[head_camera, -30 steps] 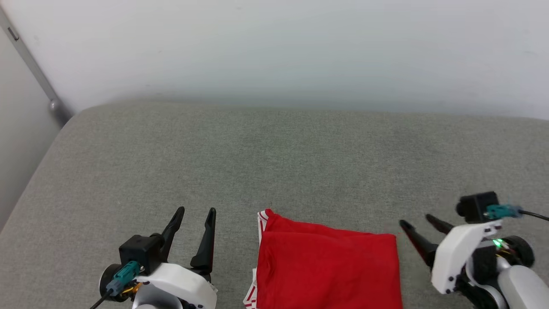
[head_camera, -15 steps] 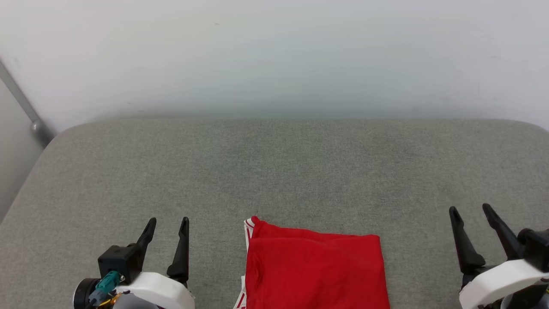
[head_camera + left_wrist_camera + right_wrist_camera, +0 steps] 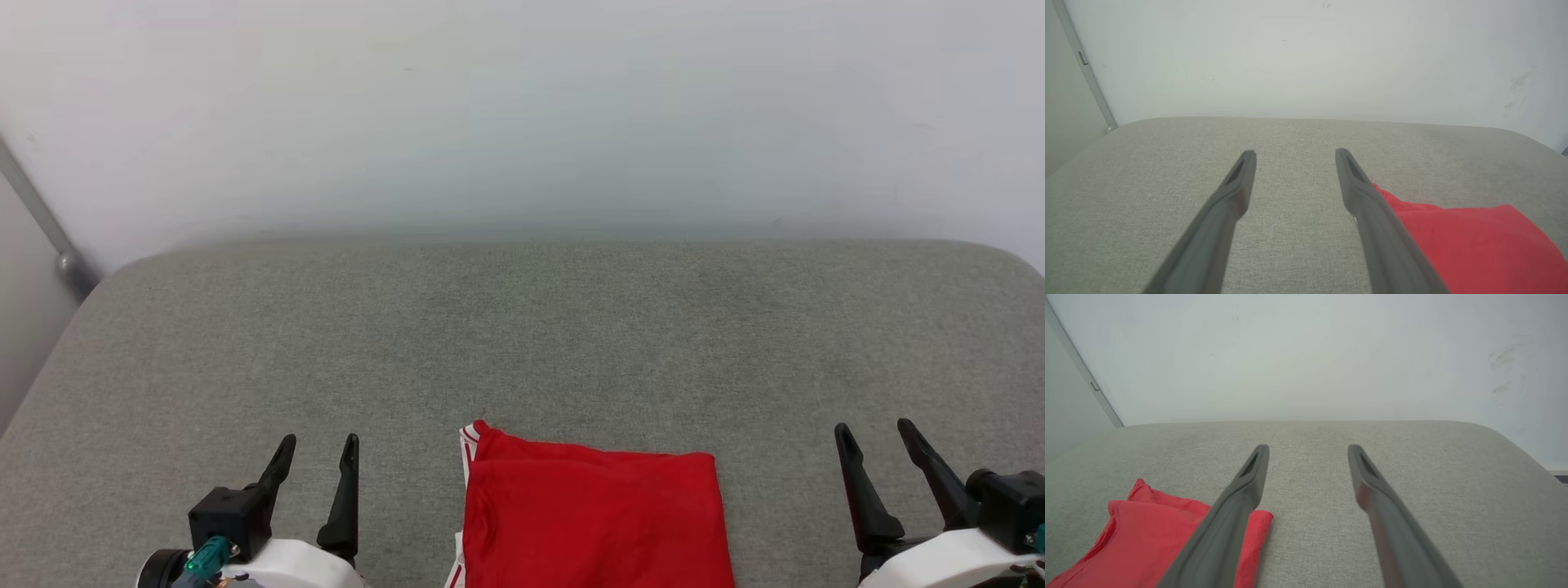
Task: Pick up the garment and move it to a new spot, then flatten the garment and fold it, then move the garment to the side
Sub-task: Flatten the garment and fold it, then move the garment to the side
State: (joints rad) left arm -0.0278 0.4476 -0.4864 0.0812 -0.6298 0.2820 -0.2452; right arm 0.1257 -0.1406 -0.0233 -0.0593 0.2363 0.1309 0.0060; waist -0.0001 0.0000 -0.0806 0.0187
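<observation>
Whereas a second ago the dark-fingered right gripper [image 3: 873, 426] leaned toward the folded, smooth red garment [image 3: 592, 523], it now stands well apart, jaws spread and empty. The left gripper [image 3: 320, 441] is likewise splayed and empty. The garment lies flat and rectangular between them on a coarse grey woven cushion [image 3: 522, 343], with striped trim at its left edge.

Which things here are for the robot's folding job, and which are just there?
For the job: red shirt, left gripper, right gripper, both open.
Just there: grey cushion, white wall, metal bar.
</observation>
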